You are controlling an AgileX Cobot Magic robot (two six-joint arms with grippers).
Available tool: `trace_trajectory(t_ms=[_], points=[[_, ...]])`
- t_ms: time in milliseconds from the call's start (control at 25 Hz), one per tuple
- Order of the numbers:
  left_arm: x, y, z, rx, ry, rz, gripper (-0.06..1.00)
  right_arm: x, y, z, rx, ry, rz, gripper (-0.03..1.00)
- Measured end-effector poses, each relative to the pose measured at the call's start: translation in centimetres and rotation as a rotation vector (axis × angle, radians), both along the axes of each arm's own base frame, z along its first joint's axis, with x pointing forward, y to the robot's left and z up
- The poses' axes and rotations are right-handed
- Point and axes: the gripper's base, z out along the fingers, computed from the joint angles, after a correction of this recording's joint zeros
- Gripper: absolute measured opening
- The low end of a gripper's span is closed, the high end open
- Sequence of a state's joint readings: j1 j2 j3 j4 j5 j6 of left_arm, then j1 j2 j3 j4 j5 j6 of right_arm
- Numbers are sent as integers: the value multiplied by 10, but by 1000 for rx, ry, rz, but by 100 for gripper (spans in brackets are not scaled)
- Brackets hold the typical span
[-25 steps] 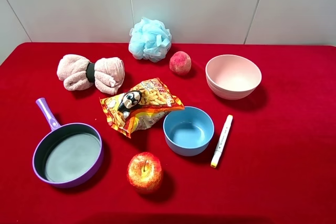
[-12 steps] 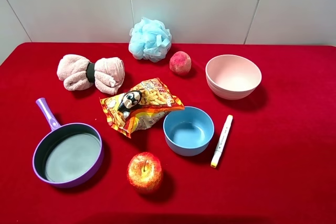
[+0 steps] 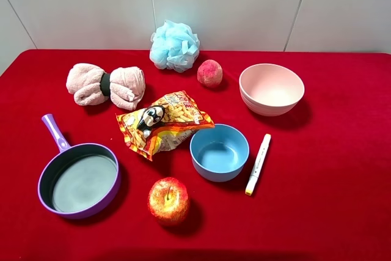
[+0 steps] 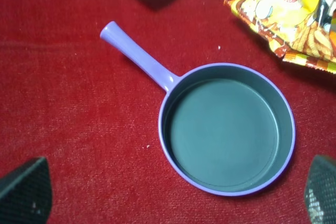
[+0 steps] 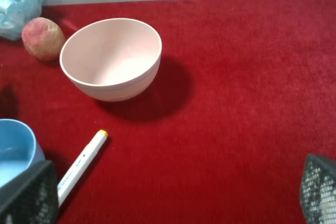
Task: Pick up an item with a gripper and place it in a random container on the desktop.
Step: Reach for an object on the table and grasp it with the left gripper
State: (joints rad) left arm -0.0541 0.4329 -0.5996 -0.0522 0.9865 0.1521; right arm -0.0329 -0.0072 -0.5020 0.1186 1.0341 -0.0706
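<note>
The crinkly orange-yellow snack bag [image 3: 164, 124] with a cartoon face lies flat on the red desktop [image 3: 330, 169], near the middle. Its corner also shows in the left wrist view [image 4: 294, 14]. The purple frying pan [image 3: 79, 178] with a grey inside and a lilac handle sits at the front left, empty. My left gripper [image 4: 172, 192] hangs open above the pan [image 4: 227, 129], with both fingertips [image 4: 23, 190] wide apart. My right gripper [image 5: 172, 192] is open above the cloth near the pink bowl [image 5: 111, 59]. Neither gripper shows in the exterior view.
A blue bowl [image 3: 219, 151] sits right of the bag, with a white marker [image 3: 258, 163] beside it. A red-yellow apple [image 3: 168, 200] is in front. A pink bowl [image 3: 271, 88], a peach [image 3: 209, 73], a blue bath pouf [image 3: 175, 45] and a rolled pink towel [image 3: 107, 85] stand behind.
</note>
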Motion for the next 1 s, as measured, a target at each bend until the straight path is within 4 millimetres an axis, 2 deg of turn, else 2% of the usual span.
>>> trace_trajectory(t_ms=[520, 720, 1000], points=[[91, -10, 33, 3, 135, -57, 93, 0, 0, 0, 0, 0, 0, 69], [121, -28, 33, 9, 192, -154, 93, 0, 0, 0, 0, 0, 0, 69], [165, -55, 21, 28, 291, -238, 93, 0, 0, 0, 0, 0, 0, 69]])
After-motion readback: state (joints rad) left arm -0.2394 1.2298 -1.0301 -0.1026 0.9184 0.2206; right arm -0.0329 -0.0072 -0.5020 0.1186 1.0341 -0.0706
